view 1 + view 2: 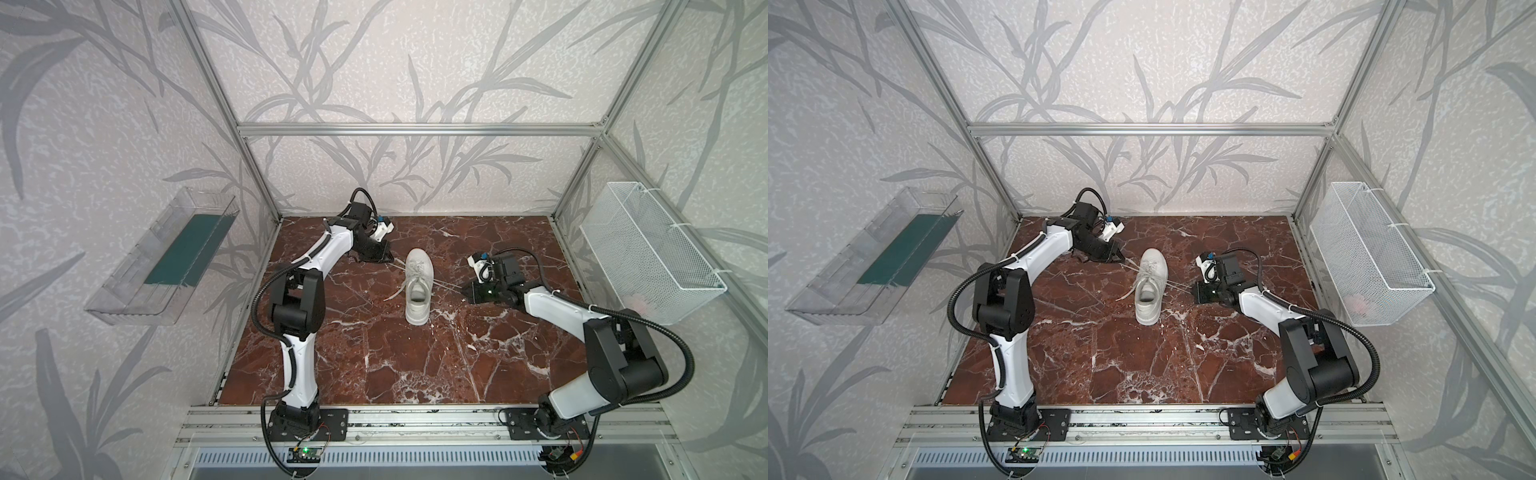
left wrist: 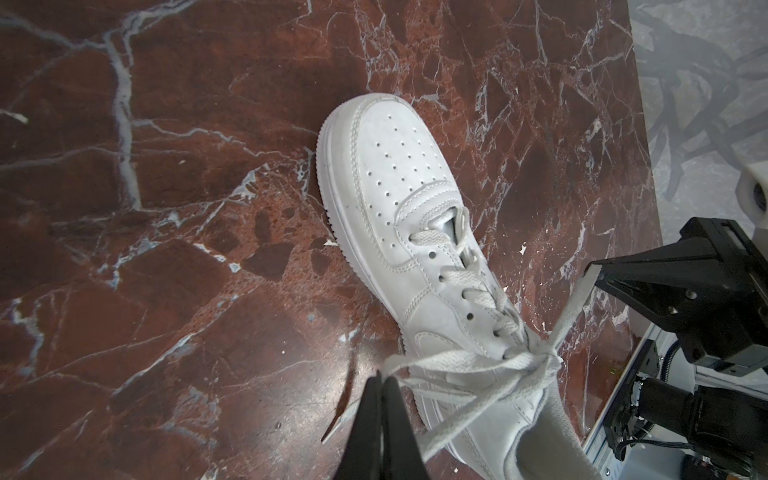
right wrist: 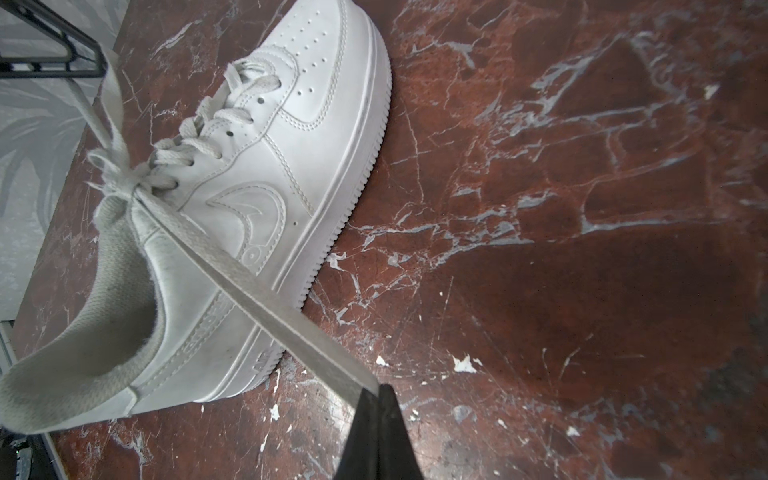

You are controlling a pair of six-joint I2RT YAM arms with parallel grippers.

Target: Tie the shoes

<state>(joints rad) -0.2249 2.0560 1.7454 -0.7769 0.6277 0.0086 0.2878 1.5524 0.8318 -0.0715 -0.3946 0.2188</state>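
1. White sneaker [image 1: 419,286] [image 1: 1151,286] at centre of frame in both top views, sole flat on red marble tabletop [image 1: 374,365], toe toward upper frame, heel toward lower frame.
2. Left gripper [image 1: 388,258] [image 1: 1120,257] just upper left of the toe. Pinched tight on the left lace [image 1: 397,266], drawn out from the top eyelets.
3. Same grip in left wrist view: fingers [image 2: 374,415] pressed together, lace caught at the tips.
4. Right gripper [image 1: 464,291] [image 1: 1196,289] at mid-frame, just right of the shoe's opening. Clamped on the right lace [image 1: 449,286].
5. In right wrist view, that lace [image 3: 266,299] flat and taut, from knot [image 3: 133,183] across the shoe's side to the closed tips.
6. Knot [image 2: 548,361] at the top of the lacing, by the shoe's opening, pulled both ways at once.
7. Loose lace end [image 1: 392,296] on the marble, left of the shoe, held by neither gripper.
8. Clear plastic bin [image 1: 166,257] on the wall at left of frame, white wire basket [image 1: 648,253] at right of frame. Both well apart from the shoe.
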